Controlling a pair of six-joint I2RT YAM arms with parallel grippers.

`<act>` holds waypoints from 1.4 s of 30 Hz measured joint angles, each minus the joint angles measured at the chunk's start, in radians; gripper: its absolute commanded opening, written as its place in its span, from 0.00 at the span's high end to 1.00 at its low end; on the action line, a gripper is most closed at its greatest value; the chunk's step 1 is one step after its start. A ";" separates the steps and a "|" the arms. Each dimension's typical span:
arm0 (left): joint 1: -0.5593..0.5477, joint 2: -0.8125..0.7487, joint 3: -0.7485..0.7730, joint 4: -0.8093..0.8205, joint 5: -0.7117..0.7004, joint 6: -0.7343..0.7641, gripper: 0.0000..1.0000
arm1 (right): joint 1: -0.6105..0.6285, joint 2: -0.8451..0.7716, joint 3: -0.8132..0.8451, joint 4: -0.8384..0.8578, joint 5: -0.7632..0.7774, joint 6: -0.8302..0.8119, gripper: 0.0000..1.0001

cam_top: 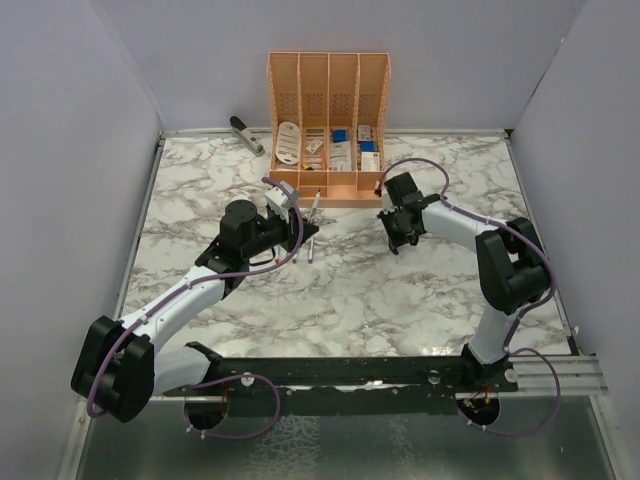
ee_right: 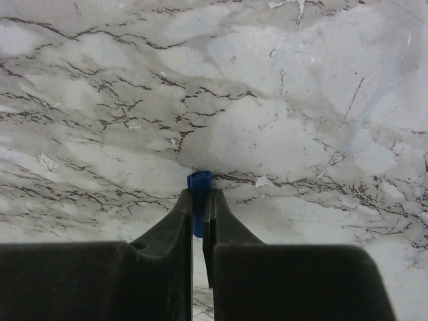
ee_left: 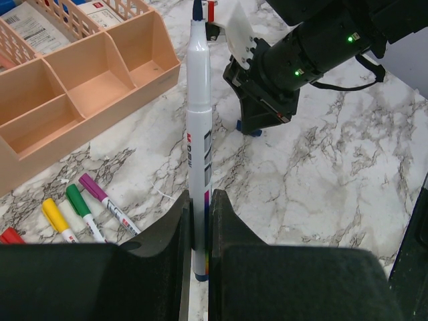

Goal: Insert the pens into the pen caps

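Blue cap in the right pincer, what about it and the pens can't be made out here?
Blue cap, right wrist view: mostly hidden inside the right pincer.
Held pen, left wrist view: lower barrel partly hidden inside the left pincer.
Red pen, same view: mostly cut off behind that pincer.

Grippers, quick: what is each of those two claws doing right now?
The left gripper is shut on a white pen.
The right gripper is shut on the blue cap.

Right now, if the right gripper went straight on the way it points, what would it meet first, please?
The marble table: the right gripper, shut on the blue cap, points down at it; gap unclear.
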 measured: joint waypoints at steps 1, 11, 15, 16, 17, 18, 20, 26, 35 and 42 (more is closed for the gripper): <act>0.000 0.000 0.000 0.000 0.000 0.000 1.00 | 0.000 -0.002 0.002 -0.002 0.000 0.010 0.99; 0.000 0.007 0.000 0.002 0.026 -0.001 1.00 | 0.000 -0.220 -0.027 0.226 -0.059 0.194 0.99; 0.000 0.015 0.000 0.002 0.053 -0.006 1.00 | 0.003 -0.363 -0.145 0.517 -0.135 0.302 0.99; -0.001 0.019 0.000 0.002 0.056 -0.008 1.00 | 0.008 -0.378 -0.162 0.571 -0.146 0.323 0.99; -0.003 0.023 0.000 0.002 0.058 -0.008 1.00 | 0.013 -0.387 -0.174 0.618 -0.153 0.339 0.99; -0.008 0.027 0.001 0.002 0.060 -0.008 1.00 | 0.024 -0.391 -0.183 0.668 -0.156 0.352 0.99; -0.027 0.034 0.005 0.000 0.063 -0.008 1.00 | 0.053 -0.393 -0.197 0.748 -0.159 0.369 0.99; -0.094 0.072 0.050 0.020 0.089 -0.030 1.00 | 0.135 -0.447 -0.296 0.997 -0.156 0.405 0.99; -0.101 0.095 0.052 0.128 0.123 -0.131 1.00 | 0.165 -0.515 -0.349 1.239 -0.125 0.460 0.99; -0.101 0.097 0.052 0.166 0.123 -0.162 1.00 | 0.167 -0.547 -0.356 1.285 -0.130 0.500 0.99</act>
